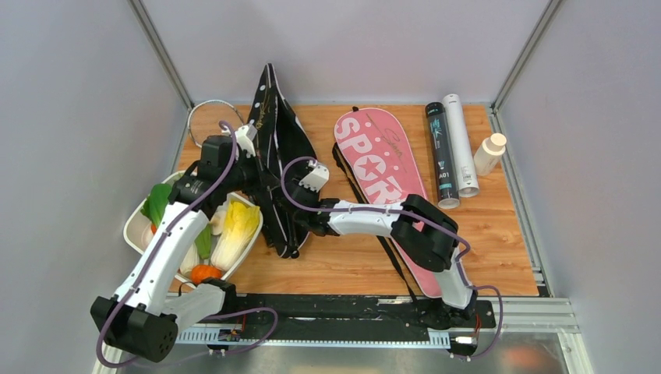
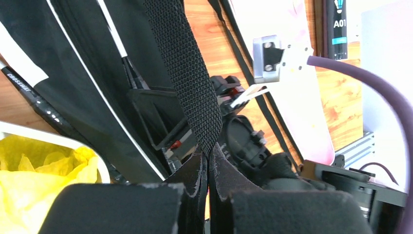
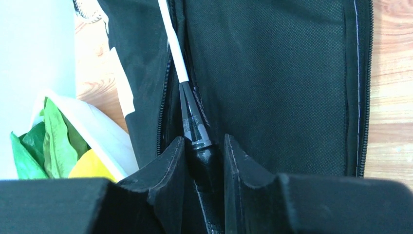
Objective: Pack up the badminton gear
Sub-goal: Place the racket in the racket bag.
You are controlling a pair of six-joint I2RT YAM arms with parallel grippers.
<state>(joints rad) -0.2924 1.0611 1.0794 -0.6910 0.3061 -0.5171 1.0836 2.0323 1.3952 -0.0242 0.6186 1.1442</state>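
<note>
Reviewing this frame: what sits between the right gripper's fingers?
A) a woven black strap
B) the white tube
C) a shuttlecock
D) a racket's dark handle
D: the right wrist view shows the right gripper with a finger on either side of the racket handle, whose white shaft runs up into the open black bag.

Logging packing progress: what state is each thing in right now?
Black racket bag: unzipped, strap pinched by left fingers.
Racket: handle clamped by right fingers, shaft inside bag.
Pink racket bag: lying flat.
Black tube: lying down.
White tube: lying down.
Bottle: upright, capped.
</note>
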